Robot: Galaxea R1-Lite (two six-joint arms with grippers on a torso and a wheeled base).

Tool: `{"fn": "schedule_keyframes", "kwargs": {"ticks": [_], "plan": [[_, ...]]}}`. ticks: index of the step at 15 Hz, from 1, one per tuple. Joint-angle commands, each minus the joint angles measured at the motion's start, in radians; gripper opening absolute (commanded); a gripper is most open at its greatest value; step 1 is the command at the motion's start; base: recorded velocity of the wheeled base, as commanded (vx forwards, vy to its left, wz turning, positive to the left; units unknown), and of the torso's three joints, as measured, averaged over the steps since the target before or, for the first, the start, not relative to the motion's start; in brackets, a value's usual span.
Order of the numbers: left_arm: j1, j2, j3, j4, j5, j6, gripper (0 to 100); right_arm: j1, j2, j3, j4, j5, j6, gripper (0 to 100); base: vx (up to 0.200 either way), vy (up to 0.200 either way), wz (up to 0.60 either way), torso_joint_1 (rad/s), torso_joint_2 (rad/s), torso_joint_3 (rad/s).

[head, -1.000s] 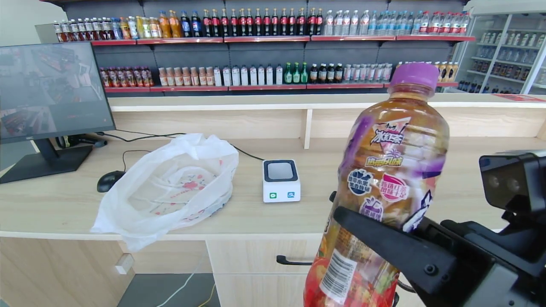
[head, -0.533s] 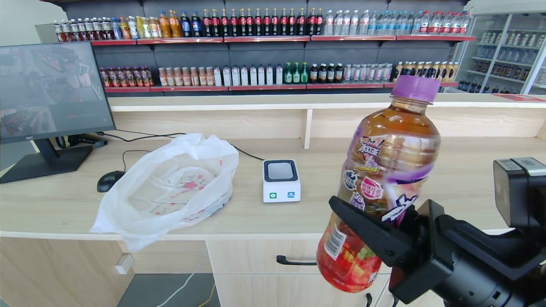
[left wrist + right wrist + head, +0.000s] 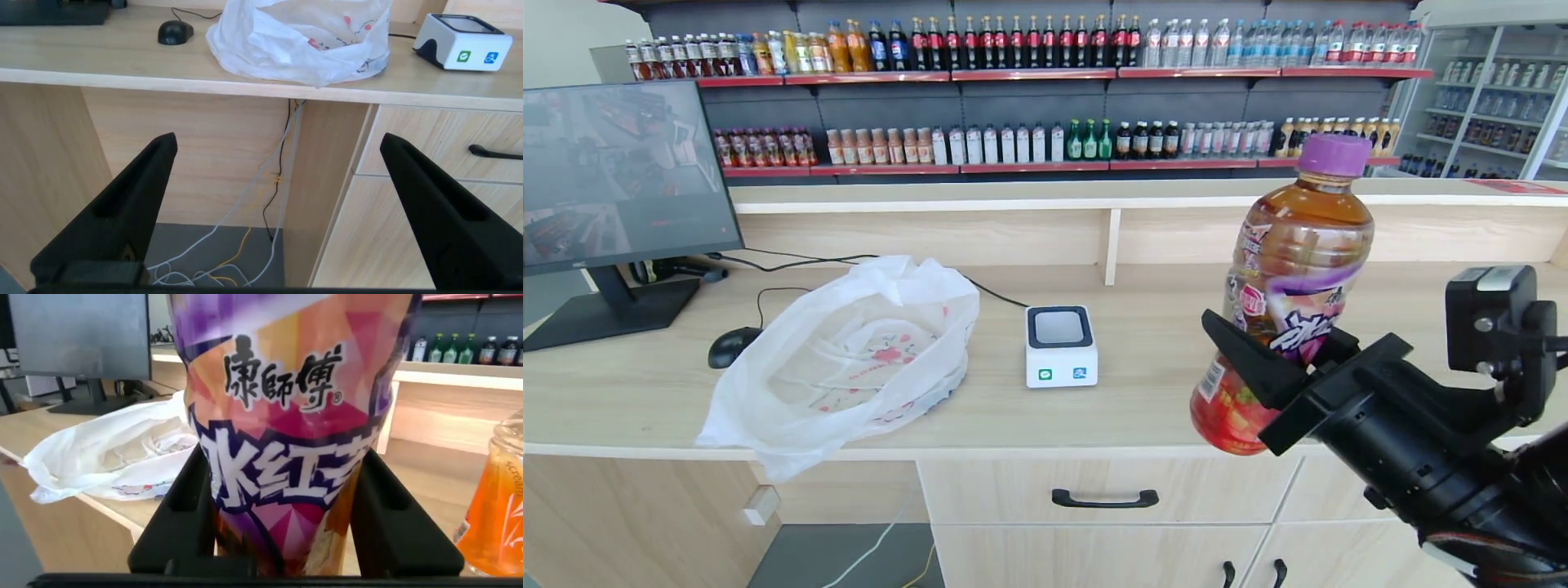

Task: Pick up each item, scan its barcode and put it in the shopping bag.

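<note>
Centrally, the scanner (image 3: pixel 1060 345), a small white box with rounded corners and a dark, glassy square top, stands on the pale wood-grain counter (image 3: pixel 1143 400). To the right of the scanner and nearer the robot, the bottle (image 3: pixel 1294 269) is held in the air over the counter's front edge, upright with a slight lean. It is clear ribbed plastic with amber liquid, a purple screw cap and a glossy purple, pink and red label. A white barcode patch shows low on the side turned toward the scanner. The right gripper (image 3: pixel 286 518) is clamped on the bottle, its flat matte-black fingers (image 3: pixel 1245 359) pressing the label from both sides at mid-body. A second bottle (image 3: pixel 500 506), of clear plastic with orange liquid, stands close beside the held one; its place relative to the scanner cannot be told. To the left of the scanner, just beside it, the shopping bag (image 3: pixel 849 359) lies slumped and open-mouthed on the counter, thin, crinkled, translucent white film with faint red print. Farther left of the scanner lie a rounded black mouse (image 3: pixel 731 345) and a flat dark monitor (image 3: pixel 617 175) on a black stand. Below the scanner, a curved black drawer handle (image 3: pixel 1104 498) crosses the laminate front. The left gripper (image 3: pixel 278 216) hangs lower than the scanner, facing the cabinet front, its wedge-shaped black fingers spread wide apart and holding nothing. Thin cables (image 3: pixel 274 196) dangle under the counter there. Behind the scanner, red-edged shelves (image 3: pixel 1029 75) carry rows of bottles.
</note>
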Motion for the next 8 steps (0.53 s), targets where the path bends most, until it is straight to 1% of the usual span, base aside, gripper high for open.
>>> {"fn": "schedule_keyframes", "kwargs": {"ticks": [1,3,6,8], "plan": [[0.0,0.0,0.0,0.001,0.0,0.0,100,-0.043,0.016,0.006,-0.001,0.004,0.006,0,0.0,0.0,0.0,0.0,0.0,0.0],[0.0,0.0,0.0,0.001,0.0,0.0,100,-0.095,0.028,-0.014,-0.001,0.002,0.018,0,0.0,0.0,0.0,0.0,0.0,0.0],[0.0,0.0,0.0,0.001,0.0,0.0,100,-0.1,0.025,0.003,-0.001,0.001,0.019,0,0.0,0.0,0.0,0.0,0.0,0.0],[0.0,0.0,0.0,0.001,0.0,0.0,100,-0.124,0.025,0.007,-0.001,0.001,0.021,0,0.0,0.0,0.0,0.0,0.0,0.0]]}}
